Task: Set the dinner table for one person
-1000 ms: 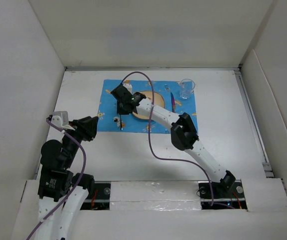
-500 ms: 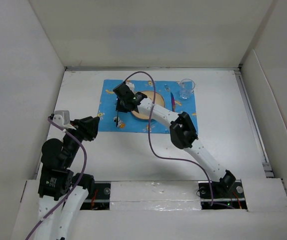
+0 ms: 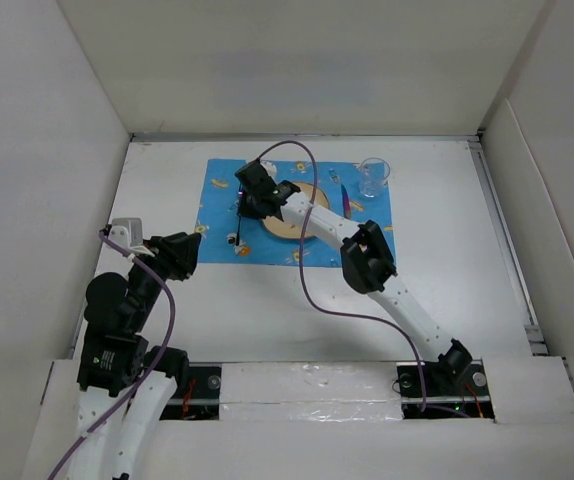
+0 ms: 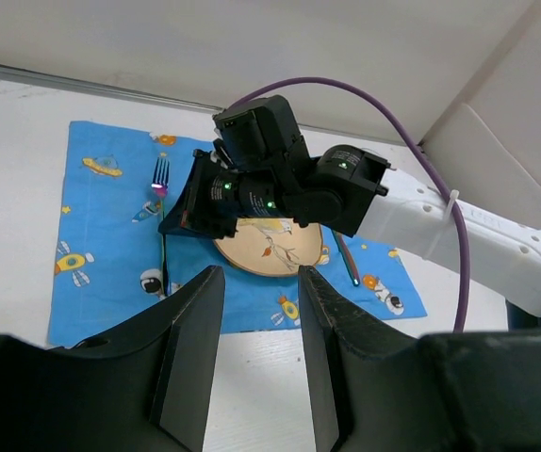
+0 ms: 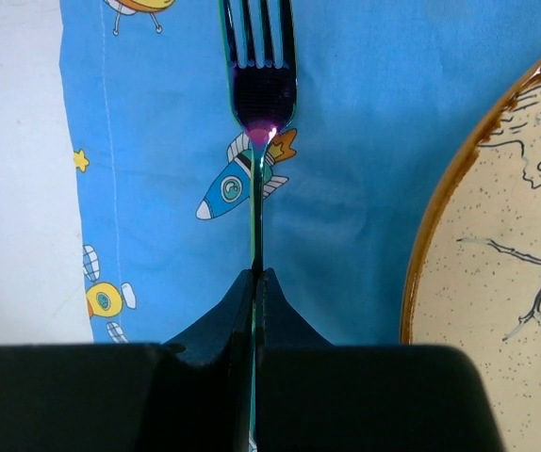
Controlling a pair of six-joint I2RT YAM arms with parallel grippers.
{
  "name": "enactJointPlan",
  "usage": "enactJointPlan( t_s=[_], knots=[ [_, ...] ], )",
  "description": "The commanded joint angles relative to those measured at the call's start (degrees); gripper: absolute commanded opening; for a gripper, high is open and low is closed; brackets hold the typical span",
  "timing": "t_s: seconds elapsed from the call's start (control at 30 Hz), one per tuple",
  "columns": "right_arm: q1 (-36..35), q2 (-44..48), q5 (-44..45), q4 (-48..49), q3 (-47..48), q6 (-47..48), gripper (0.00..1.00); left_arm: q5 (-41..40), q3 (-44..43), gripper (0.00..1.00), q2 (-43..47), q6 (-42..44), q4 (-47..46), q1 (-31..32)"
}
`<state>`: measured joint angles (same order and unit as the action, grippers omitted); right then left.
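A dark iridescent fork (image 5: 261, 94) points away from me over the blue cartoon-print placemat (image 5: 157, 113), left of the tan speckled plate (image 5: 506, 235). My right gripper (image 5: 256, 275) is shut on its thin handle. Seen from above, that gripper (image 3: 250, 195) sits over the mat's left half with the fork (image 3: 237, 228) below it. Whether the fork touches the mat I cannot tell. My left gripper (image 4: 259, 273) is open and holds nothing. It hovers over the white dinner table (image 3: 447, 260), off the mat's near left corner (image 3: 182, 255).
A knife (image 3: 345, 200) lies on the mat right of the plate (image 3: 316, 197), and a clear glass (image 3: 373, 177) stands at the mat's far right corner. Upright white panels border the table. The right arm and its purple cable cross over the plate.
The right gripper has carried the fork a little farther back over the mat. The left arm has barely shifted.
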<state>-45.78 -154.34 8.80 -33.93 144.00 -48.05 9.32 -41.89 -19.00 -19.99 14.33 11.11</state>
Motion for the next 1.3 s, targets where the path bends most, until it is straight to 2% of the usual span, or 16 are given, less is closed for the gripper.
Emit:
enactJointPlan(
  t_s=[0.0,0.2,0.33,0.4,0.5,0.57,0.6,0.67,0.83,0.93,0.97,1.07,1.1,1.17,1.2,1.27],
  knots=[
    [0.60,-0.87,-0.71,4.22,3.04,-0.46,0.00,0.87,0.14,0.34,-0.68,0.13,-3.43,-0.30],
    [0.60,-0.70,-1.41,5.02,2.69,-0.29,0.14,0.70,0.05,0.34,-1.21,0.21,-3.43,-0.30],
    [1.13,1.14,-2.29,5.81,0.76,0.33,0.34,0.52,0.05,0.34,-1.39,0.21,-3.34,-0.30],
    [1.13,5.33,-2.55,8.25,-4.13,0.50,0.41,0.26,-0.03,0.34,-1.47,0.21,-3.17,-0.30],
    [1.13,9.73,-3.43,10.55,-8.71,1.11,0.43,-0.27,0.05,0.35,-1.30,0.21,-3.08,-0.30],
    [1.13,12.91,-4.40,13.26,-11.63,1.99,0.49,-1.14,-0.03,0.38,-1.39,0.12,-3.16,-0.30],
    [1.13,14.32,-6.32,14.50,-12.95,3.39,0.99,-1.24,-0.04,0.41,-1.39,0.12,-2.99,-0.30],
    [0.60,19.32,-7.12,16.61,-16.73,4.80,1.00,-1.15,-0.04,0.44,-1.30,0.21,-2.90,-0.30],
    [-1.06,32.06,-10.27,20.83,-25.07,12.62,1.00,-0.36,0.05,0.61,-1.12,0.65,-3.34,-0.30],
    [-1.59,44.62,-10.56,24.52,-35.69,18.42,1.00,-1.32,0.14,0.70,-0.95,0.39,-3.34,-0.30],
    [-1.59,51.62,-10.64,26.44,-42.16,19.91,1.00,-1.76,-0.03,0.72,-1.03,0.21,-3.34,-0.30],
    [-1.59,62.81,-10.12,27.78,-51.78,25.63,1.00,-2.64,-1.09,0.74,-1.30,-0.75,-2.20,-0.30],
    [-1.59,71.11,-6.46,27.87,-58.68,27.64,1.00,-2.73,-1.79,0.75,-0.95,-1.10,-1.94,-0.30],
    [-1.59,80.29,-1.10,28.04,-66.27,28.01,1.00,-2.73,-2.49,0.75,-0.25,-1.98,-1.41,-0.30],
    [-1.59,89.65,4.51,28.39,-74.23,28.01,1.00,-3.25,-3.37,0.76,0.80,-2.16,-1.15,-0.30],
    [-1.59,99.19,11.12,28.66,-82.00,26.97,1.00,-5.09,-4.16,0.76,1.95,-2.95,-0.44,-0.30]
  ],
)
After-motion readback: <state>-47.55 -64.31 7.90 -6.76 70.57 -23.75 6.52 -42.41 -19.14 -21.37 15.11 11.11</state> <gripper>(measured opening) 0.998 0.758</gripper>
